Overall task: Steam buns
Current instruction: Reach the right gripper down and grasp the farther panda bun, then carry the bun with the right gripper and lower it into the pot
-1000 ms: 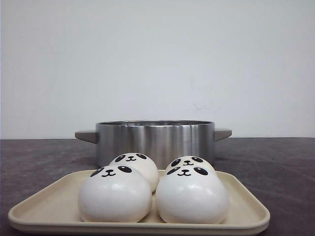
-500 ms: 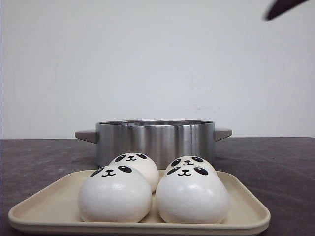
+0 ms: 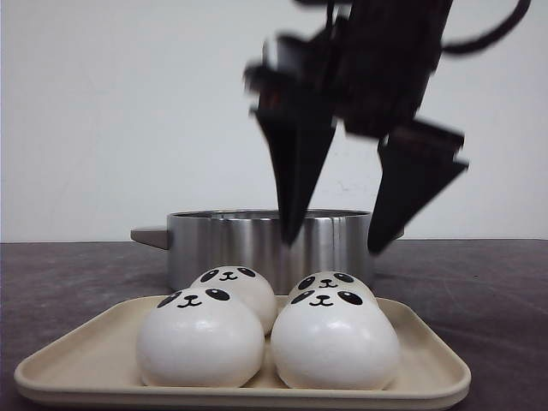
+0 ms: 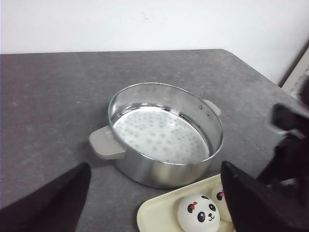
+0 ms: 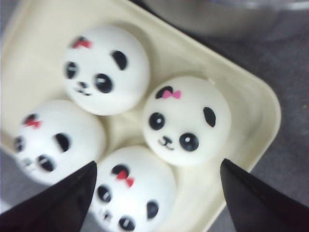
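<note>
1. nearest in the front view, a cream tray [image 3: 94,364] sits on a dark grey table [image 3: 68,274].
2. four white buns [image 3: 199,337] with panda faces sit on the tray in two rows of two, packed close, the front pair hiding most of the back pair.
3. above the tray's right half hangs the right gripper [image 3: 336,244], blurred, its two dark pointed fingers aimed down and spread wide apart, holding nothing.
4. its fingertips sit above the back buns, in front of the pot, not touching anything.
5. the right wrist view looks straight down on the buns, each with a small red or pink bow, framed between the spread fingers [image 5: 256,203].
6. behind the tray stands a steel pot [image 3: 270,244] with grey side handles, just beyond the tray's far edge.
7. the left wrist view shows a perforated plate inside the pot, with no buns on it.
8. the left gripper [image 4: 154,205] hovers wide open and empty, near the pot and the tray corner.
9. a plain white wall [image 3: 128,111] stands behind.
</note>
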You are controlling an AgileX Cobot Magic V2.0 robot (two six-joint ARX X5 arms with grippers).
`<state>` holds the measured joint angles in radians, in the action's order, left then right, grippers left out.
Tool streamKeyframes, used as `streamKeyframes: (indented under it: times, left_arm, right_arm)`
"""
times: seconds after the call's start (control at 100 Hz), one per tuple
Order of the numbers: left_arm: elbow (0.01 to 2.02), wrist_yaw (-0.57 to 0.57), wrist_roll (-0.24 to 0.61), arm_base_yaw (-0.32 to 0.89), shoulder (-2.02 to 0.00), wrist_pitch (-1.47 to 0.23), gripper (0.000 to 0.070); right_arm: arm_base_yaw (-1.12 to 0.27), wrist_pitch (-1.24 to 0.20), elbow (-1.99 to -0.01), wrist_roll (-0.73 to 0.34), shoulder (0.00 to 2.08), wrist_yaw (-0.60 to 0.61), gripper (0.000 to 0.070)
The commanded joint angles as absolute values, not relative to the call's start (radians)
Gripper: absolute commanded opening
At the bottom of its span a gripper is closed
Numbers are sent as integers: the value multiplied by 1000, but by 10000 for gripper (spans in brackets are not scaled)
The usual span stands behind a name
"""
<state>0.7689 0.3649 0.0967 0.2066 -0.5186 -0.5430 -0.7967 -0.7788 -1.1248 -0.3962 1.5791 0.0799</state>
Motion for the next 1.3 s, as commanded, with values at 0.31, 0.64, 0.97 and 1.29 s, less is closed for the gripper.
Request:
streamKeyframes:
  times: [0.31, 0.64, 0.97, 1.29]
  left_arm:
    - [783, 354, 98, 255, -522, -537, 528]
    - [783, 329, 97, 290, -522, -538, 527]
    - [783, 306, 97, 316, -522, -538, 522]
    - [783, 303, 97, 317, -522, -517, 522]
  right_arm:
    - [-747, -654, -1140, -422, 1713, 80, 489]
    - [-739, -691, -1140, -437, 1741, 94, 248]
    - [-752, -754, -1193, -452, 1651, 115, 2]
    - [-789, -770, -1472, -406, 1467, 51, 2]
